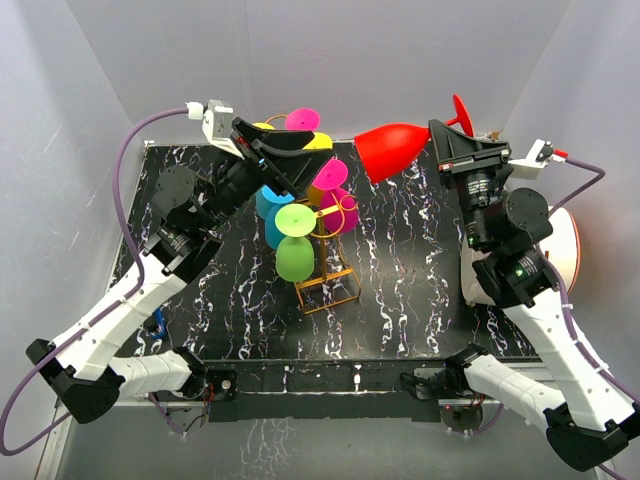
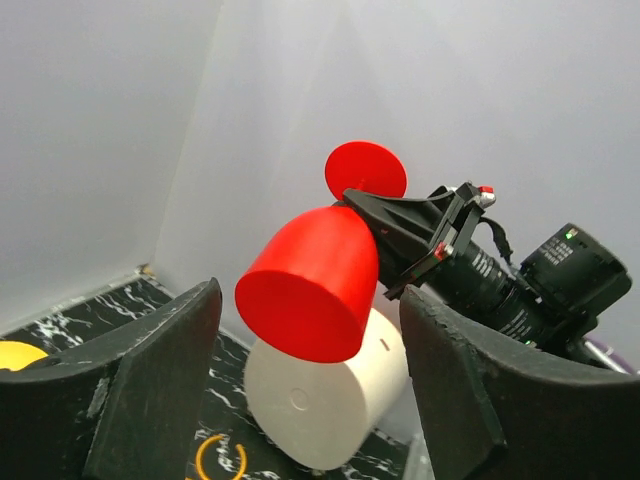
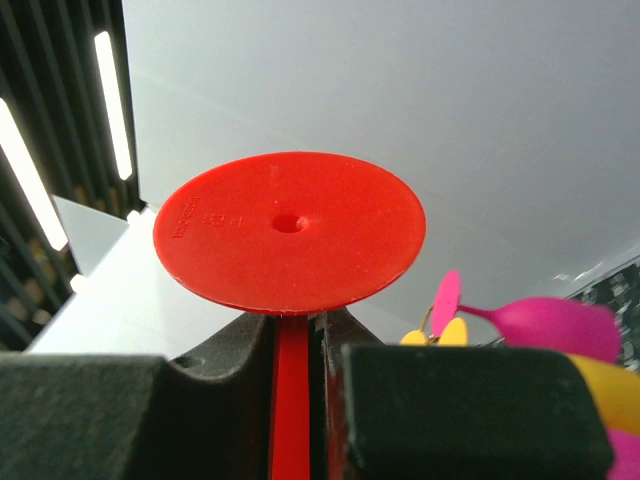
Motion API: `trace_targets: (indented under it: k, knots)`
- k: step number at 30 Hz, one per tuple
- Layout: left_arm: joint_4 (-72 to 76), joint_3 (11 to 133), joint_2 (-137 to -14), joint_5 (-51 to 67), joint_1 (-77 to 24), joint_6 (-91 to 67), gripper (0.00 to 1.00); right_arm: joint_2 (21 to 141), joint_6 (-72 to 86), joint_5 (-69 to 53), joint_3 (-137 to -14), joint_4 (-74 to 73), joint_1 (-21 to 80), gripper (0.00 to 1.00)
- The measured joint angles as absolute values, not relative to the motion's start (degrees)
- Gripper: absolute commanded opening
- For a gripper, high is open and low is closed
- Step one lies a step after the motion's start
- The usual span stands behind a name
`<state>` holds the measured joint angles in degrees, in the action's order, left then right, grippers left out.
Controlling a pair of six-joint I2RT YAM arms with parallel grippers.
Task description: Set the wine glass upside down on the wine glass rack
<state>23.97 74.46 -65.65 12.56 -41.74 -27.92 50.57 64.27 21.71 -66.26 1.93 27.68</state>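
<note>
We pinched the red wine glass (image 1: pixel 395 150) by its stem in our right gripper (image 3: pixel 290 350), sideways above the tabletop's (image 1: pixel 420 280) far right edge. Our left gripper (image 2: pixel 310 390) stood spread and empty near the wine glass rack (image 1: pixel 335 304). Inverting and hanging it remained.

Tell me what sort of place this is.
Probably a robot test cell: plain grey walls box in a black marbled tabletop, with a golden-orange wire rack of bright plastic wine glasses, plus a red plastic wine glass held aloft.
</note>
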Motion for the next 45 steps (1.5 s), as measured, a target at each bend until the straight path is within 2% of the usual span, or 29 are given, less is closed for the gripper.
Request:
trace_targets:
  k: [8,19,28,38,43,45]
  knots:
    - [16.62,80.36,-67.75,11.33,-41.74,-38.83,0.73,49.10,44.80,15.66,-66.26,1.91,27.68,0.00]
    - [17.82,80.38,-75.61,12.88,-41.80,-53.91,0.73,49.67,18.22,2.59,-65.14,1.02,27.68,0.00]
    - [20.58,80.38,-75.75,13.54,-41.87,-63.02,0.71,48.16,5.41,-11.35,-62.85,0.54,27.68,0.00]
    - [20.78,79.61,-75.75,13.96,-41.87,-69.32,0.54,49.93,-0.45,-19.73,-62.76,0.23,27.68,0.00]
    - [20.23,76.99,-75.85,14.22,-41.87,-72.38,0.41,49.93,-1.69,-21.61,-62.24,0.60,27.68,0.00]
    - [20.38,76.86,-76.27,14.79,-41.87,-73.54,0.40,50.00,-1.98,-22.11,-61.95,0.56,27.68,0.00]
